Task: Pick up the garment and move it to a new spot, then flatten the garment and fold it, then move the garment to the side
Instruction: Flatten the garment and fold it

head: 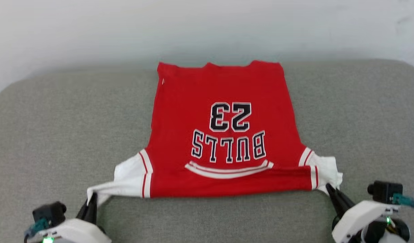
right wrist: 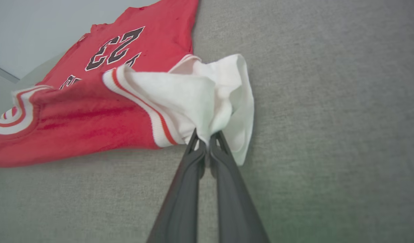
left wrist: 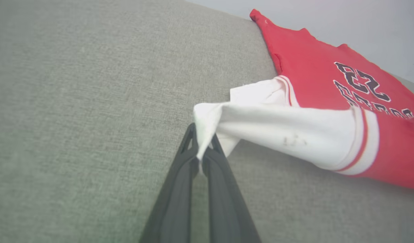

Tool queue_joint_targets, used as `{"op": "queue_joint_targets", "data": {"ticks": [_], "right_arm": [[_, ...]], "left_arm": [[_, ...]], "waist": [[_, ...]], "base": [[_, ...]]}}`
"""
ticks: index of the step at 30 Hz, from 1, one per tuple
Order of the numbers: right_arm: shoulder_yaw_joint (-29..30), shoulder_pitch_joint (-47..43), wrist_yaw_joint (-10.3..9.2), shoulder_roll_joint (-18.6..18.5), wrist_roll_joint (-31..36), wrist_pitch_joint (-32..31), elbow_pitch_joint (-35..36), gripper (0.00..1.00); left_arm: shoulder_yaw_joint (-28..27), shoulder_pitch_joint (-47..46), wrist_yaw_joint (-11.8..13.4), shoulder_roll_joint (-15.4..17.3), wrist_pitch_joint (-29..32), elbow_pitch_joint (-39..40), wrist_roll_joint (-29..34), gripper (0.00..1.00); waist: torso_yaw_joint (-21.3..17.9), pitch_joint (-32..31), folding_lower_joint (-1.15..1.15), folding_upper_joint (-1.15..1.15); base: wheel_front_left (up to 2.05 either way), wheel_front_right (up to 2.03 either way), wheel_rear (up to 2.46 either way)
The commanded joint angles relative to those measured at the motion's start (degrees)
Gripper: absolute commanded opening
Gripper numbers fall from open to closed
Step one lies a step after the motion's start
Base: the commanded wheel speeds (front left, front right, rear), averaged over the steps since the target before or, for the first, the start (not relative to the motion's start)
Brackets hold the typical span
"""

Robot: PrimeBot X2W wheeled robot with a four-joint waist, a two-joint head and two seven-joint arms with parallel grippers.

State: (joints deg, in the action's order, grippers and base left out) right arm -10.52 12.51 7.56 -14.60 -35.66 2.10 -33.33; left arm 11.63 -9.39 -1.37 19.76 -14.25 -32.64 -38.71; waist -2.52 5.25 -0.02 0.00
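A broad grey woven-fabric counter (head: 51, 135) with rounded far corners spreads before a pale plain wall (head: 92, 30). On the counter's middle lies the red jersey shirt with white short sleeves (head: 193, 101), lettered face up. Its hem is toward the wall and its striped collar toward the robot, so "BULLS 23" reads upside down in the head view. At the shirt's near left corner, the left fingers (head: 93, 199) are pinched together on the outstretched white sleeve's tip. At its near right corner, the right fingers (head: 330, 189) are clamped on the bunched other sleeve.
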Motion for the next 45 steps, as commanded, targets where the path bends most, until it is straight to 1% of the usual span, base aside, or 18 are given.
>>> {"op": "queue_joint_targets", "data": {"ticks": [1, 6, 12, 13, 14, 15, 16, 19, 21, 25, 27, 28, 34, 39, 41, 43, 44, 45], "right_arm": [[1.31, -3.12, -0.14, 0.29, 0.64, 0.12, 1.80, 0.00], [5.05, -11.24, -0.13, 2.45, 2.83, -0.58, 6.96, 0.00], [7.34, -17.77, -0.13, 4.59, 6.08, -1.72, 11.77, 0.00], [7.71, -18.38, -0.13, 4.92, 6.11, -2.32, 12.07, 0.03], [7.93, -18.75, -0.13, 5.18, 6.31, -2.50, 12.55, 0.28], [8.17, -18.51, -0.13, 5.35, 6.47, -2.02, 13.48, 0.44], [8.59, -18.25, -0.13, 5.46, 6.54, -1.61, 14.16, 1.00], [10.16, -16.84, -0.11, 5.73, 6.35, -0.31, 16.29, 1.00], [12.04, -15.37, -0.11, 5.14, 6.38, 0.07, 17.05, 1.00], [17.40, -10.01, -0.10, 3.95, 6.73, -1.83, 16.26, 1.00], [19.03, -5.98, -0.10, 2.97, 6.99, -4.47, 14.50, 1.00], [19.68, -3.57, -0.10, 1.69, 6.94, -6.12, 13.50, 1.00], [19.80, 11.92, -0.10, -2.75, 7.44, -16.96, 6.08, 1.00], [20.02, 24.20, -0.10, -6.12, 9.13, -28.18, 1.05, 1.00], [19.74, 28.63, -0.09, -6.84, 10.28, -32.36, -0.63, 1.00], [19.97, 32.73, -0.10, -7.98, 11.62, -35.09, -1.79, 1.00], [19.97, 32.73, -0.10, -7.98, 11.62, -35.09, -1.79, 1.00], [19.93, 34.60, -0.10, -8.45, 12.46, -36.30, -2.33, 1.00]], "left_arm": [[-0.88, 2.90, 1.28, 0.41, 0.36, 1.42, -0.85, 0.00], [-1.04, 9.75, 3.79, -0.55, 2.11, 5.45, -2.14, 0.00], [-0.40, 13.89, 5.31, -1.70, 2.97, 7.92, -2.81, 0.00], [-0.28, 13.94, 5.66, -1.87, 3.06, 8.16, -2.69, 0.00], [-0.05, 13.84, 5.86, -2.01, 3.16, 8.36, -2.36, 0.00], [0.13, 13.58, 6.04, -2.15, 3.09, 8.60, -2.16, 0.00], [0.38, 13.21, 6.13, -2.30, 2.92, 8.84, -1.84, 0.00], [1.20, 12.03, 6.03, -2.58, 2.40, 9.71, -1.06, 0.00], [1.67, 11.05, 5.94, -2.76, 2.00, 10.47, -0.42, 0.00], [2.36, 9.06, 5.76, -3.05, 1.26, 13.01, 0.80, 0.00], [2.75, 8.00, 5.87, -3.14, 0.91, 14.72, 1.63, 0.00], [3.27, 7.36, 5.94, -3.08, 0.96, 15.64, 2.23, 0.00], [4.77, 3.02, 6.28, -3.82, 0.77, 21.22, 4.18, 0.00], [6.36, 0.00, 5.98, -5.33, 0.31, 25.41, 5.70, 0.00], [7.22, -0.78, 5.67, -5.75, 0.26, 26.75, 6.24, 0.00], [7.86, -1.75, 5.51, -6.27, 0.15, 27.90, 6.62, 0.00], [7.86, -1.75, 5.51, -6.27, 0.15, 27.90, 6.62, 0.00], [8.14, -2.27, 5.33, -6.53, 0.05, 28.66, 6.92, 0.00]], "waist": [[0.43, -1.84, 0.02, 0.00], [1.26, -3.30, 0.02, 0.00], [2.12, -3.94, 0.02, 0.00], [2.26, -3.85, 0.02, 0.00], [2.44, -3.76, 0.02, 0.00], [2.59, -3.64, 0.02, 0.00], [2.72, -3.52, 0.02, 0.00], [3.37, -2.81, 0.02, 0.00], [3.99, -1.99, 0.02, 0.00], [5.46, 0.31, 0.02, 0.00], [6.42, 1.91, 0.02, 0.00], [7.05, 3.15, 0.02, 0.00], [10.87, 10.74, 0.02, 0.00], [14.41, 16.41, 0.02, 0.00], [15.42, 18.11, 0.02, 0.00], [16.47, 19.71, 0.02, 0.00], [16.47, 19.71, 0.02, 0.00], [16.97, 20.55, 0.02, 0.00]], "base": [[0.00, 0.00, 0.00], [0.00, 0.00, 0.00], [0.00, 0.00, 0.00], [0.00, 0.00, 0.00], [0.00, 0.00, 0.00], [0.00, 0.00, 0.00], [0.00, 0.00, 0.00], [0.00, 0.00, 0.00], [0.00, 0.00, 0.00], [0.00, 0.00, 0.00], [0.00, 0.00, 0.00], [0.00, 0.00, 0.00], [0.00, 0.00, 0.00], [0.00, 0.00, 0.00], [0.00, 0.00, 0.00], [0.00, 0.00, 0.00], [0.00, 0.00, 0.00], [0.00, 0.00, 0.00]]}}
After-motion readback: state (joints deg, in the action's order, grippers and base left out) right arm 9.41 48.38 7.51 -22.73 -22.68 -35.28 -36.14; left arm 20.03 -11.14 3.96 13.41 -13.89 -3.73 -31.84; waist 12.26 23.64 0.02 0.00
